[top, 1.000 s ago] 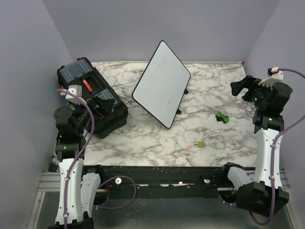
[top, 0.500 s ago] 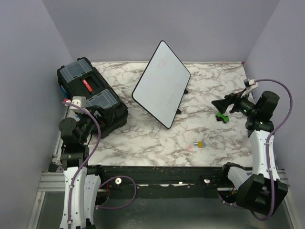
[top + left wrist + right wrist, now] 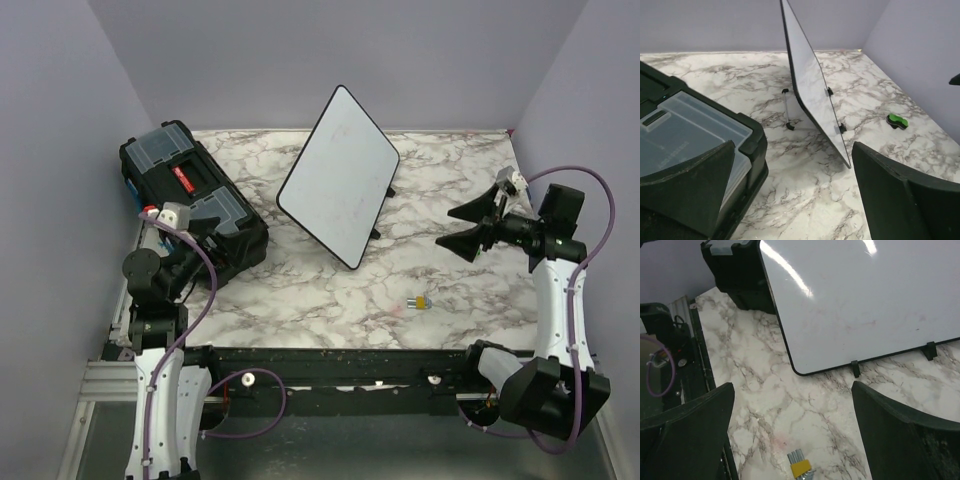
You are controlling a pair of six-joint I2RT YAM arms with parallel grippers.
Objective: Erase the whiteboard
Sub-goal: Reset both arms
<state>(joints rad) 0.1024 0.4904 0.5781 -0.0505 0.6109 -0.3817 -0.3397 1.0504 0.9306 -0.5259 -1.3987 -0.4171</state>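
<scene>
One whiteboard (image 3: 338,178) stands tilted at the far middle of the bench (image 3: 300,290). One black toolbox (image 3: 190,200) sits left, one yellow piece (image 3: 418,301) near, one green item (image 3: 898,120) right. Left hand (image 3: 794,146) and right hand (image 3: 447,230) are both spread wide and empty.

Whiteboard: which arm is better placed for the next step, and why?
Right: the right gripper, open, faces the whiteboard front, near the green object; the left gripper sits by the black toolbox, seeing the board edge-on.
</scene>
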